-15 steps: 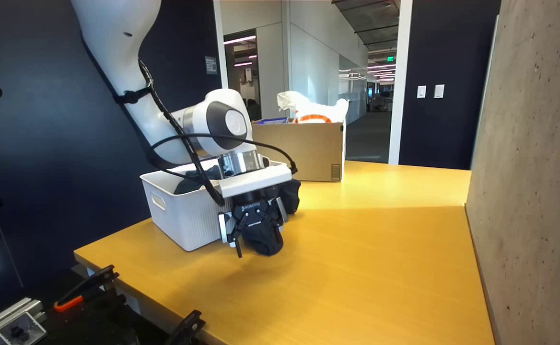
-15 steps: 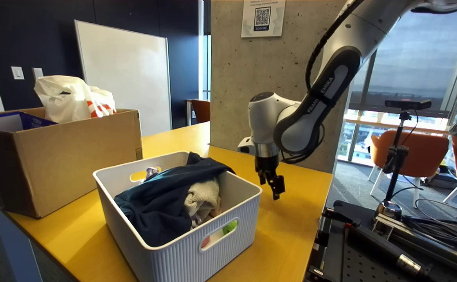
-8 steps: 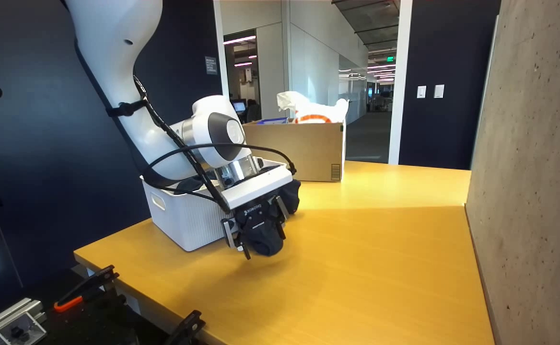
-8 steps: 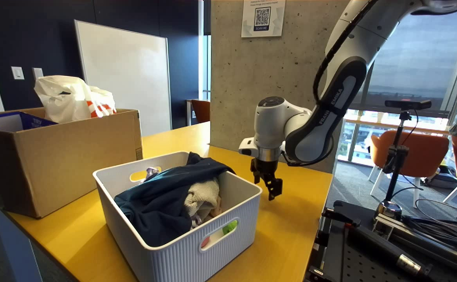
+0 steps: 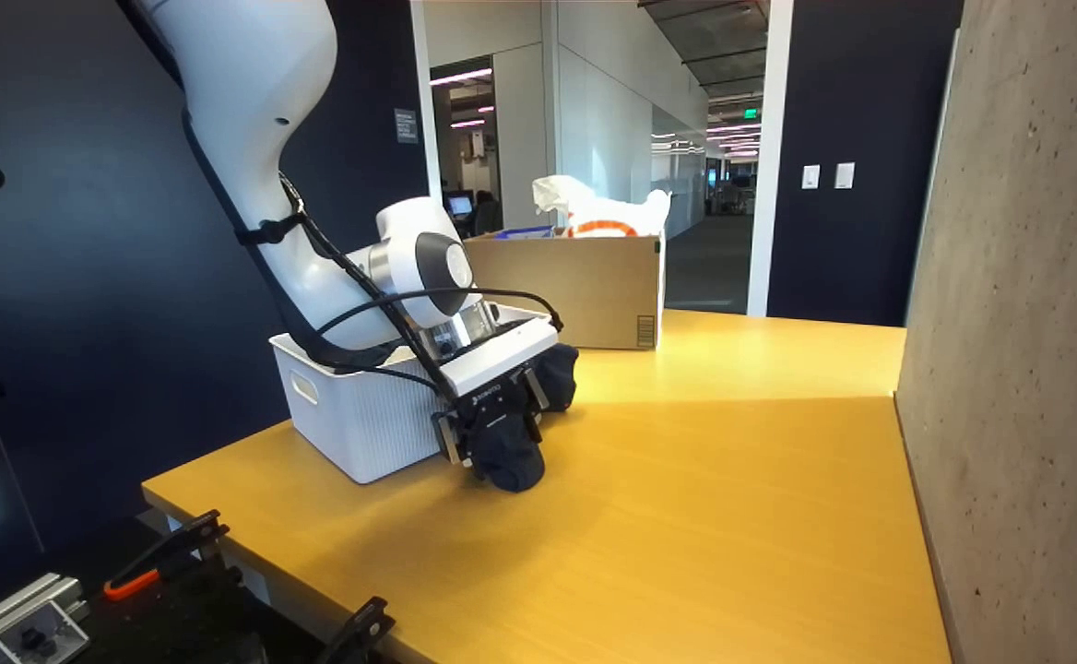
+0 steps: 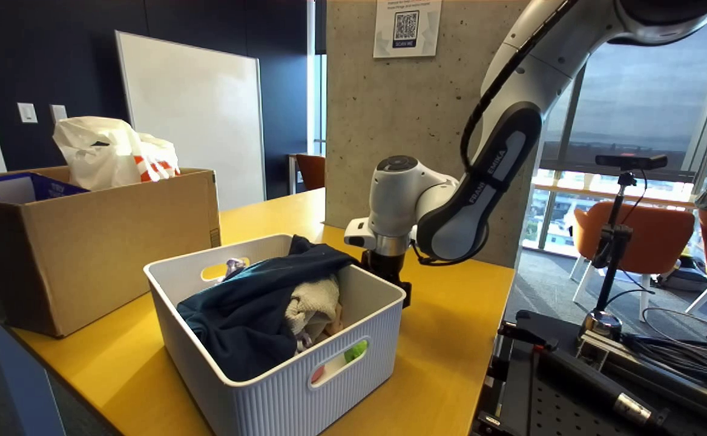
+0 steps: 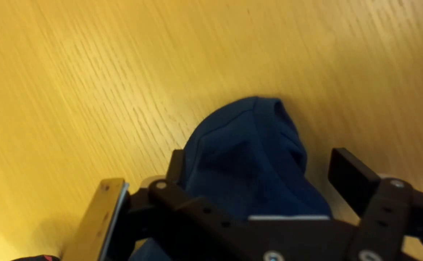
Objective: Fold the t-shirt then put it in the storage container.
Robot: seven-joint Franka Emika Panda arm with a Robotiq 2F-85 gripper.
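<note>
T-shirt (image 7: 247, 159), hemmed end between jaws spread wide, nothing held; a thin pinch is our main worry.
If the jaws close on only a loose outer fold, we expect the limp cloth to slip free; a firmer pull could drag the pale cloth (image 6: 316, 303) out with it or shift the storage container (image 6: 269, 406). In the wrist view the hemmed end lies close beside one jaw, with a gap to the other. Outward, the garment drapes over the storage container's rim, its bulk inside; the end touches the bench (image 5: 732, 507).
</note>
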